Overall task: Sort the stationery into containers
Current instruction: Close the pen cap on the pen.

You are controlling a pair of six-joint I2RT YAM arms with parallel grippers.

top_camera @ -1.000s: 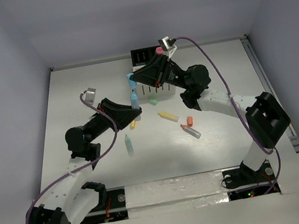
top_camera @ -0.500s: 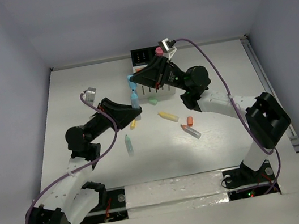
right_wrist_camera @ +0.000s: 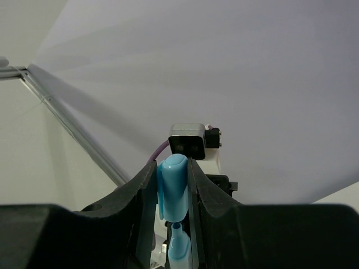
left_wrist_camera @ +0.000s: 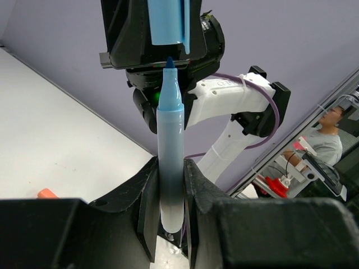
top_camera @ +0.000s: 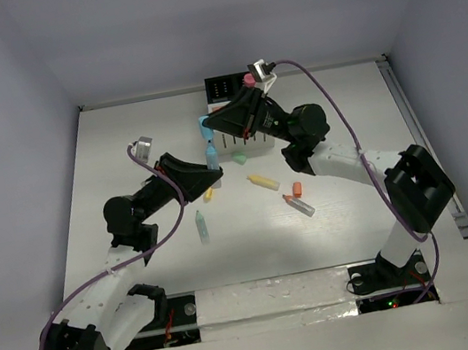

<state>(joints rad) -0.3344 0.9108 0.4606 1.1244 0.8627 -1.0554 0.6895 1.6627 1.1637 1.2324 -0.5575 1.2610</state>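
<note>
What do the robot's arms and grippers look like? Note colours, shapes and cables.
Both arms are alike: the left arm and right arm have white links between chunky black joints. A purple cable runs along each to a small silver camera at the wrist. The left gripper and right gripper are black wedges with two fingers.

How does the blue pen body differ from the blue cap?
The pen body in the left gripper is long, with a bare pointed tip; the cap in the right gripper is short, with a rounded end. The pen body's tip is darker blue than the cap. Both are blue and clamped.
</note>
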